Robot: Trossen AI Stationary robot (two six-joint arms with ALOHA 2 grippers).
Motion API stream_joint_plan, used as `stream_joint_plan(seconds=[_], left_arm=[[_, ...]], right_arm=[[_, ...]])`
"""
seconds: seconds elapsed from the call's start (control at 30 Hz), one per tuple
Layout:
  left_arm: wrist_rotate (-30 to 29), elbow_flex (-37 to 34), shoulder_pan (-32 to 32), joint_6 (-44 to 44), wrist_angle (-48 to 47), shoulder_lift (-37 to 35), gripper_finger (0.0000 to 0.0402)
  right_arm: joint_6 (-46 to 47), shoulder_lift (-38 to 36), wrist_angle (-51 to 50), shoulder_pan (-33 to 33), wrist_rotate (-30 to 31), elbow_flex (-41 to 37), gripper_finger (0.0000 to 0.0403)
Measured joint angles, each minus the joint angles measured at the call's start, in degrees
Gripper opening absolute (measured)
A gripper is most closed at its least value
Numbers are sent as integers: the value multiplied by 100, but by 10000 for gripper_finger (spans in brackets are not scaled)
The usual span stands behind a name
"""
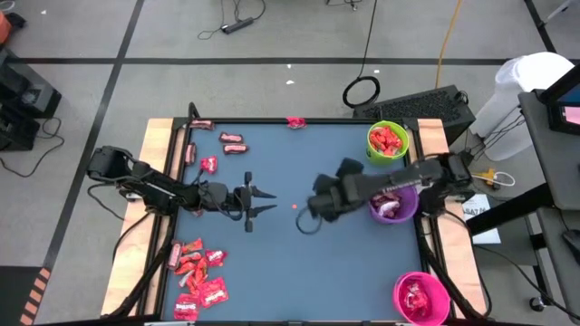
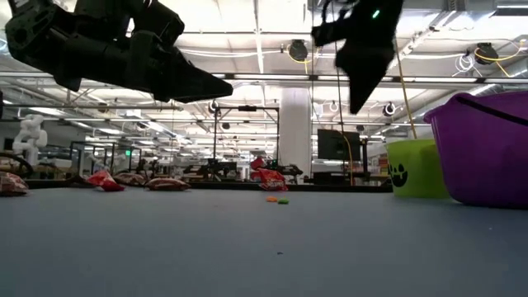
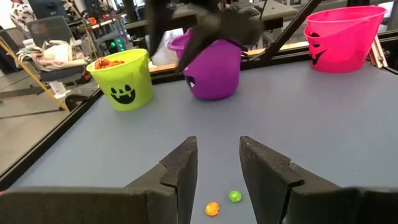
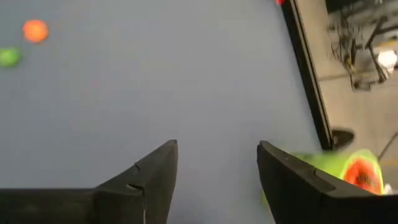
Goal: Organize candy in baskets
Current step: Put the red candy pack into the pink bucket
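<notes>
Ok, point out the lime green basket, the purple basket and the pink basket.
lime green basket (image 3: 127,87): left wrist view, front wall by the face
purple basket (image 3: 217,78): left wrist view, front wall
pink basket (image 1: 403,288): high view, rim

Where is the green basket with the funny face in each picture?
High view: the green basket sits at the table's far right corner, red candy inside.
Low view: it stands at the right, just left of the purple basket.
Left wrist view: it is upper left, beside the purple basket.
Right wrist view: only part of it shows, lower right.
Shared landmark: the purple basket, next to it in three views.
</notes>
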Motion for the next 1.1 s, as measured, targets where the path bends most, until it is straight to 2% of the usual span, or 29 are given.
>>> stream_joint_plan(seconds=[0.17, 0.3, 0.47, 0.57, 0.73, 0.9, 1.1], left_arm=[[-1, 0, 0, 2, 3, 0, 128], [-3, 0, 0, 2, 3, 0, 128], [-100, 0, 0, 0, 43, 0, 128], [-190, 0, 2, -2, 103, 0, 128], [-243, 0, 1, -4, 108, 0, 128], [-243, 0, 2, -216, 111, 0, 128], [-245, 0, 2, -304, 106, 0, 128]], right_arm=[[-1580, 0, 1683, -832, -23, -364, 199], [-2886, 0, 3300, -1566, -892, -722, 194], [-3802, 0, 4940, -2476, -1854, -1224, 188], [-3996, 0, 5600, -2882, -1868, -1445, 187], [-3802, 0, 6494, -3293, -1693, -1794, 187], [-4564, 92, 7195, -3711, -2370, -1904, 187], [-4845, 559, 7891, -4346, -3233, -1782, 187]])
